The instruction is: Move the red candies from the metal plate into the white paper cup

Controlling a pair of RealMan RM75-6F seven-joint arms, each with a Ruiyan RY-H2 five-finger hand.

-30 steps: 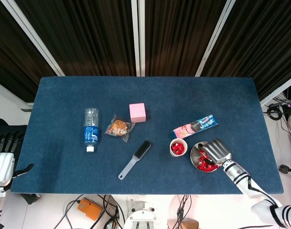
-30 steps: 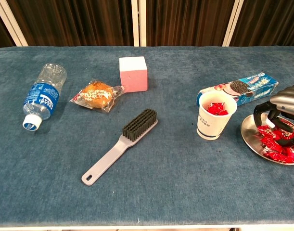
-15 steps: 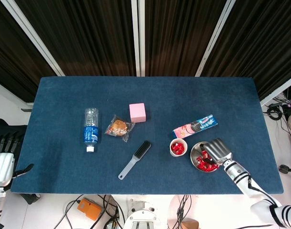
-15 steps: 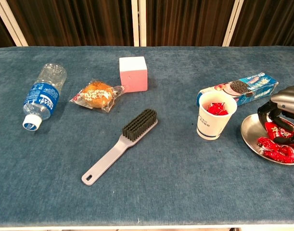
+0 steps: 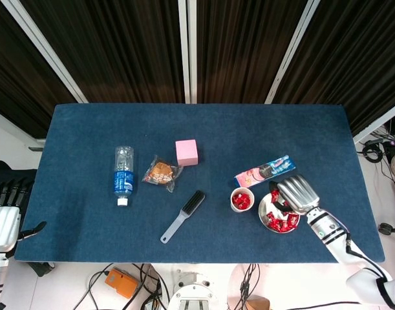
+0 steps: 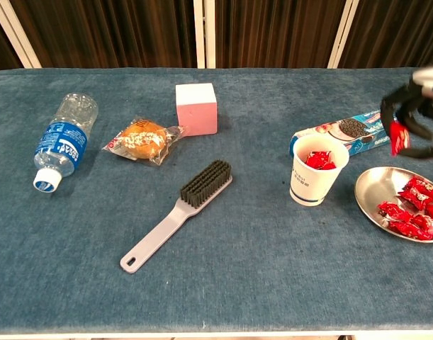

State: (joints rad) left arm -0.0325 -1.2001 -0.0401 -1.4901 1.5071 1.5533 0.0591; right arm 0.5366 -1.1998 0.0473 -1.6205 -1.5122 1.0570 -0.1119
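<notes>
Carrying one candy from plate to cup

My right hand [image 6: 414,117] pinches a red candy [image 6: 397,136] above the metal plate [image 6: 372,198], where more red candies [image 6: 413,209] lie. Next I judge it must travel left over the white paper cup [image 6: 314,180], already part filled, and let go. My left hand [image 5: 3,216] idles off the worktop [image 6: 273,283], fingers apart.

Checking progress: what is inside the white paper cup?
Red candies show inside the rim of the white paper cup. How many lie beneath cannot be seen: the cup wall hides them.
</notes>
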